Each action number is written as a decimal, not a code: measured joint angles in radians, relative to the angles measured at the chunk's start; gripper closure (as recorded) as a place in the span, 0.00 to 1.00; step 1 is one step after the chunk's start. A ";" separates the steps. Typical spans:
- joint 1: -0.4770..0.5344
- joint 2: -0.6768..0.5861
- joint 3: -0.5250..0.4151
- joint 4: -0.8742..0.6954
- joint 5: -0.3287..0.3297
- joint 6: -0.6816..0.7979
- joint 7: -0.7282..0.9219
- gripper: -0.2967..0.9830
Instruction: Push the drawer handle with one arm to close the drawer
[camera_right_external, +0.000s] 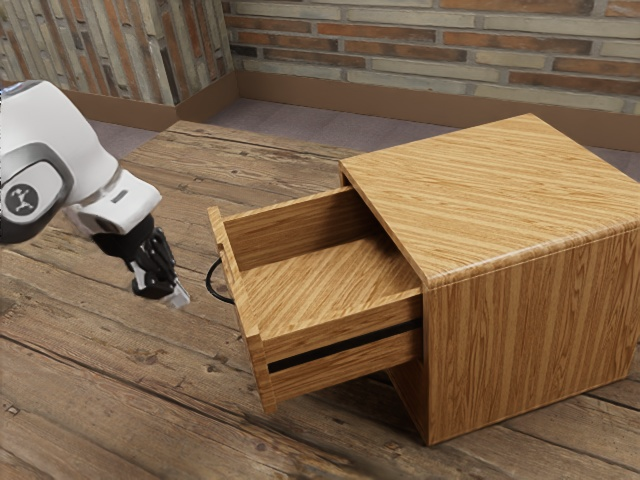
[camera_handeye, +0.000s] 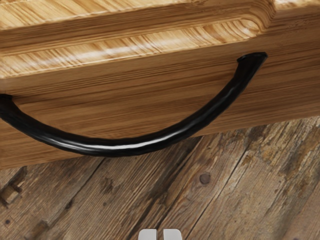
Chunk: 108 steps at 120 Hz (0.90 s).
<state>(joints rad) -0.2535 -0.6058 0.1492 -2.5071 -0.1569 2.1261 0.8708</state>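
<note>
Left in the exterior view, the gripper (camera_right_external: 178, 298), nearly closed and empty, stood short of the handle (camera_handeye: 117, 147); approach, then pushing, seemed due.

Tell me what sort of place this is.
Probably a simulated indoor room in a rustic style: brick walls with a brown baseboard stand beyond a worn plank table.
</note>
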 joint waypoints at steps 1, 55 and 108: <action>0.000 0.002 0.000 0.002 0.000 0.000 -0.001 0.84; -0.027 0.105 -0.003 0.076 -0.001 0.021 -0.030 0.85; -0.068 0.240 -0.003 0.185 -0.002 0.043 -0.051 0.85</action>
<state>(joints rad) -0.3220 -0.3657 0.1458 -2.3224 -0.1593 2.1691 0.8201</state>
